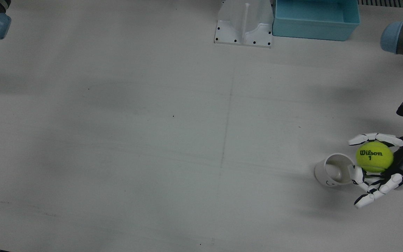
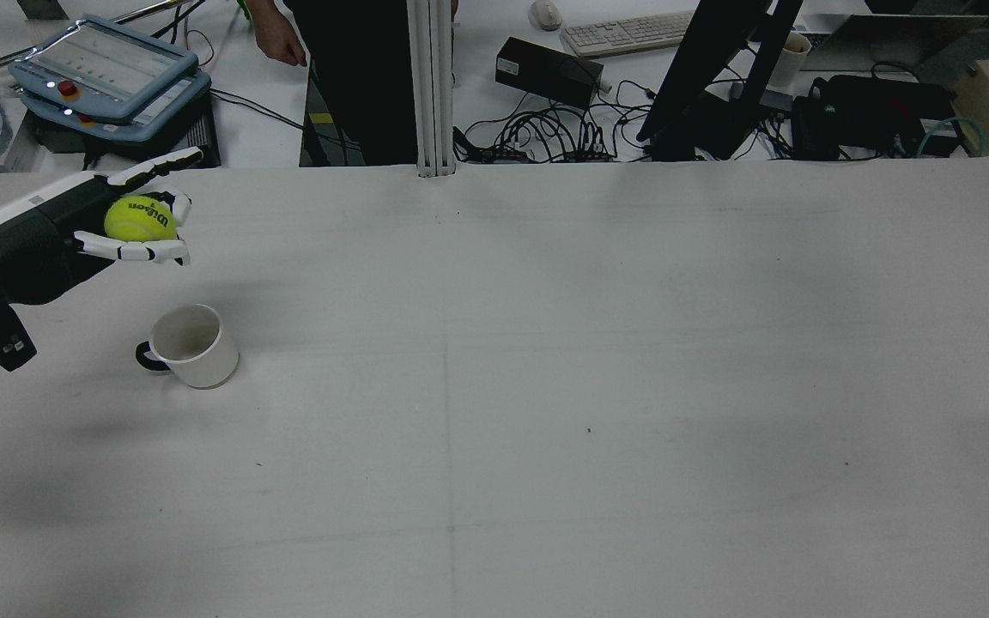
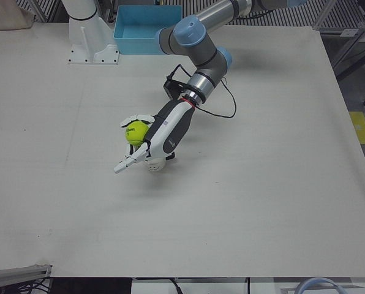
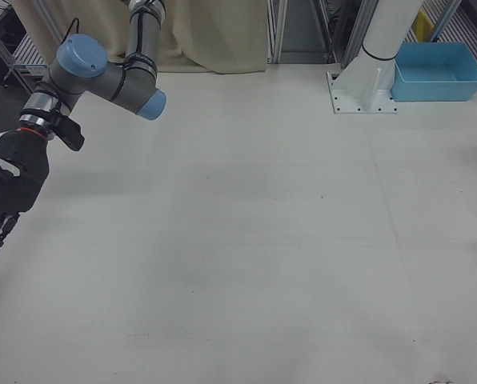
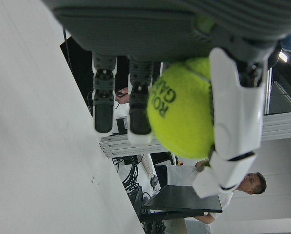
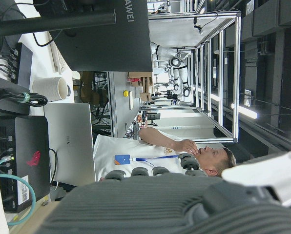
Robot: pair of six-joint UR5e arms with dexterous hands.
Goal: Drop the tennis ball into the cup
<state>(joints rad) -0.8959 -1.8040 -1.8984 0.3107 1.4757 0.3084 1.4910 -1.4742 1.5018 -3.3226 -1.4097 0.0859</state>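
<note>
While the left hand (image 1: 380, 168) fingers clasp the tennis ball (image 1: 374, 156) beside the cup (image 1: 333, 170); right hand's fingers unclear.

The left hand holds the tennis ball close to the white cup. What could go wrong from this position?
1. In the front view the tennis ball sits beside the cup, not over its mouth; released now, it would likely land outside or bounce off the rim.
2. The lower fingers of the left hand appear near the rim; moving across could knock the cup over.
3. The mouth seems barely wider than the ball, so a slightly off-centre drop may bounce out.
</note>
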